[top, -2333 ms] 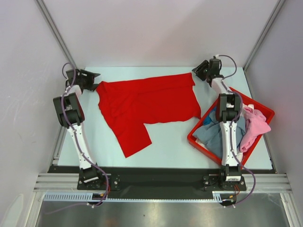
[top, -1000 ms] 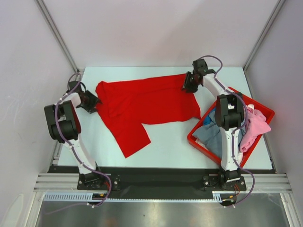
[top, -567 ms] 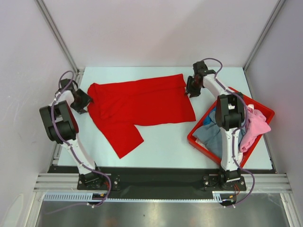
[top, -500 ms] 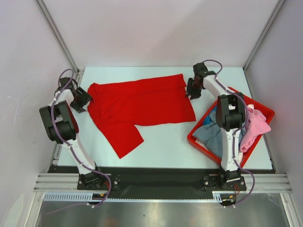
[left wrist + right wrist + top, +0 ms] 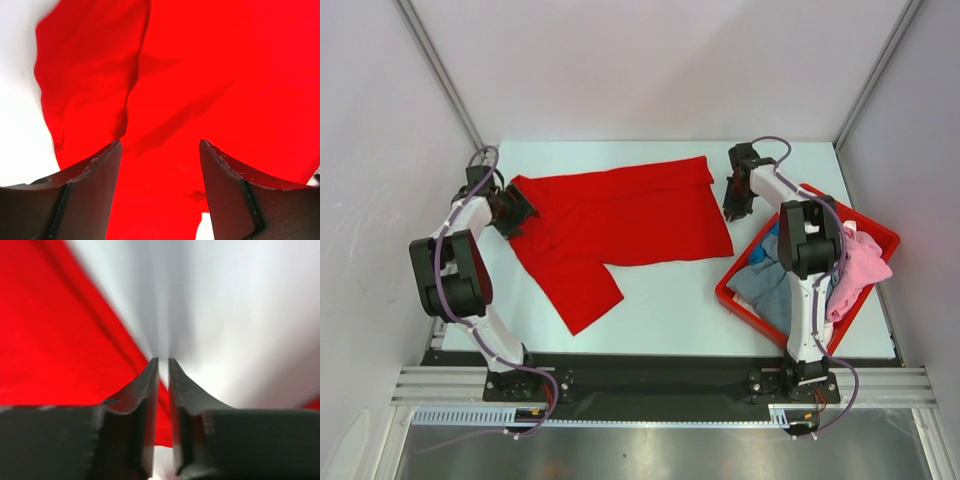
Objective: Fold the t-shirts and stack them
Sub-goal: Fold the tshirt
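The large bright red cloth t-shirt (image 5: pixel 630 215) lies flat on the pale table (image 5: pixel 670 300). We should pinch its left edge with the left gripper (image 5: pixel 160 145), jaws parted; the right gripper (image 5: pixel 163 361), jaws nearly together and empty, must open first.

Pale table (image 5: pixel 660 300) enclosed by plain white walls (image 5: pixel 650 60) with metal corner posts (image 5: pixel 440 75).

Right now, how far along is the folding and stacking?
Barely started. Done: the red shirt lies on the table, folded in half lengthwise. In hand: the left fingers hang open over its left edge; the right fingers are shut beside its right edge. Left: the remaining folds, plus the pink shirt and grey-blue shirt heaped in the bin. No stack yet.
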You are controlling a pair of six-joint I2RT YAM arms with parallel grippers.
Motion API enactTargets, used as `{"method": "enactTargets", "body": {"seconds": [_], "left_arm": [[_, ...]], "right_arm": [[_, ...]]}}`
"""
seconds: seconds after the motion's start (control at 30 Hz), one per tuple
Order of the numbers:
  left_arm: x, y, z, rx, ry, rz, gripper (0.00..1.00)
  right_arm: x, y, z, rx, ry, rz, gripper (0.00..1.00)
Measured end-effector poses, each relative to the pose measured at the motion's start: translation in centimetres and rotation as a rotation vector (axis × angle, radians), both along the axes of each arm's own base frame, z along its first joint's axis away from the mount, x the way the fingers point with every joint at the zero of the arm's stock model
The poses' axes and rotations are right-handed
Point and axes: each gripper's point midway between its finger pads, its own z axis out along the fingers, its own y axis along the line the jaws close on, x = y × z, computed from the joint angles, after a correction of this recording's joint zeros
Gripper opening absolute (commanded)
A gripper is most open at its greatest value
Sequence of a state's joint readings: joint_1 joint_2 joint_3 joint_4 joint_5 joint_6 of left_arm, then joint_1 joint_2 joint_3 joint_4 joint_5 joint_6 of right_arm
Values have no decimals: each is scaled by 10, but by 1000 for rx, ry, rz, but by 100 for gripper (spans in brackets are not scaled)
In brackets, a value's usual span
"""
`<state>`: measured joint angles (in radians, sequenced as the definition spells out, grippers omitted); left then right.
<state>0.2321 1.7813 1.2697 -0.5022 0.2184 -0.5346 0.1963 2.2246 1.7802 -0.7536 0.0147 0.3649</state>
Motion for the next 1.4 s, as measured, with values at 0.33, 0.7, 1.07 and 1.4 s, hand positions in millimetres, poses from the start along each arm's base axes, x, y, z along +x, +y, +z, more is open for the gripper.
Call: {"method": "enactTargets", "body": {"seconds": [0.33, 0.7, 1.07, 1.4], "left_arm": [[-4, -8, -6, -38, 1, -22, 65], [2, -25, -2, -127, -39, -66, 72], [0, -18, -8, -92, -7, -38, 70], [11, -7, -16, -52, -1, -43, 44]], "right_arm": [[5, -29, -2, -104, -19, -87, 31], [116, 20, 43, 252, -323, -148, 52], [146, 15, 15, 507, -294, -363, 51], [153, 27, 14, 557, -284, -363, 45]]}}
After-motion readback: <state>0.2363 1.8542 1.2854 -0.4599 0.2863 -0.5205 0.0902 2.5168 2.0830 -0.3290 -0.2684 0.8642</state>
